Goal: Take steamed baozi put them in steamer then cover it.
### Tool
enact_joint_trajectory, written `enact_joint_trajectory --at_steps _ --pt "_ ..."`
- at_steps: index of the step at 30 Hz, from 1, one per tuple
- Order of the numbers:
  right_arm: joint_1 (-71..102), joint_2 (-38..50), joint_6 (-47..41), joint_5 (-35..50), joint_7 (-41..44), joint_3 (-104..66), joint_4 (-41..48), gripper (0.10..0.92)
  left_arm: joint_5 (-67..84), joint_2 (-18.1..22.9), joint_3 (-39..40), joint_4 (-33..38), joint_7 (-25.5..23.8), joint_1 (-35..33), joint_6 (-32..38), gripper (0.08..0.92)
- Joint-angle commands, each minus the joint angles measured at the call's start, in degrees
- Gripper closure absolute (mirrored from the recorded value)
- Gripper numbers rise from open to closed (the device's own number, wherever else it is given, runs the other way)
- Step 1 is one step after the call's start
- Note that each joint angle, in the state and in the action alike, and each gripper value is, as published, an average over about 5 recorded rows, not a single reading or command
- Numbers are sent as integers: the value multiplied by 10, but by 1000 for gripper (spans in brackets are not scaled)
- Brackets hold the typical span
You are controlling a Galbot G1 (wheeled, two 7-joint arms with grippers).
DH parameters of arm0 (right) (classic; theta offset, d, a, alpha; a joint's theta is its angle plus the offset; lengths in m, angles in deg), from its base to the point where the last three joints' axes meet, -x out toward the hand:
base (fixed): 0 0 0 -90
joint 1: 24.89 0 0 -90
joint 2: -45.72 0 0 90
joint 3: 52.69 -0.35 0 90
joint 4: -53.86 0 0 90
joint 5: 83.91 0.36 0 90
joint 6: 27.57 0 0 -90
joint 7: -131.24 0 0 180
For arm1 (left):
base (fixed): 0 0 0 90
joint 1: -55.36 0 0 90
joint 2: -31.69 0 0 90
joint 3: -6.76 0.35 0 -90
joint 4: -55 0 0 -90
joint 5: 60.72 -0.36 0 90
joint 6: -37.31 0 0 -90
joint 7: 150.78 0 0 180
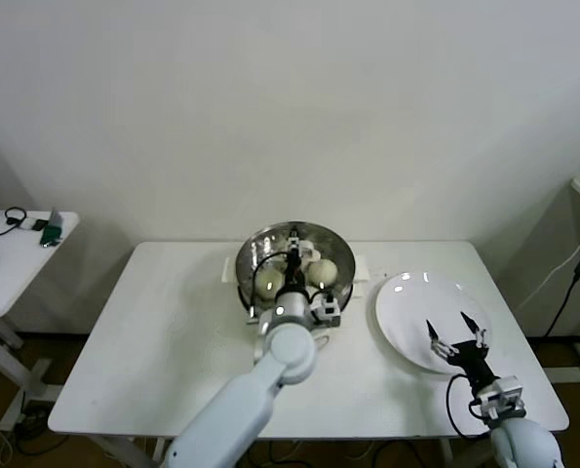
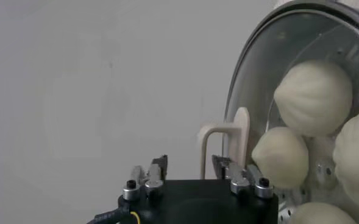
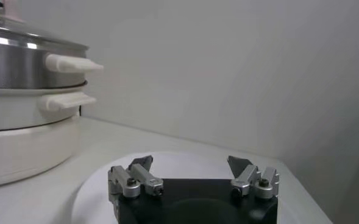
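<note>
The steamer [image 1: 246,261] stands at the back middle of the white table, on its white base [image 3: 21,143]. The clear glass cover [image 2: 258,85] lies on it, and through the glass I see several cream baozi [image 2: 313,97] [image 1: 268,283]. My left gripper [image 2: 190,164] hovers over the cover, open. The cover's white bar handle [image 2: 225,143] stands between the fingers, and neither finger touches it. My right gripper [image 1: 455,330] is open and holds nothing, low over the white plate [image 1: 406,302]. In the right wrist view the steamer [image 3: 21,61] is off to one side of that gripper [image 3: 190,163].
The plate [image 3: 167,165] on the table's right half has nothing on it. A small side table [image 1: 17,249] with gadgets stands off to the left. A cable [image 1: 572,283] hangs beyond the table's right edge. A white wall rises behind the table.
</note>
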Motion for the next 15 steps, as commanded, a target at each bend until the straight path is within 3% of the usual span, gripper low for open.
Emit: enact_joint_trajectory --at_steps 1,10,15 --pt "-3 1 -10 8 -1 -2 5 203 24 -54 4 93 -6 -18 -28 438" --pt "-8 1 -11 4 -1 -2 14 203 60 -97 -9 161 0 -51 -28 201" --pt "-10 3 -11 0 -1 -3 19 203 105 -124 -34 218 17 -84 -28 178"
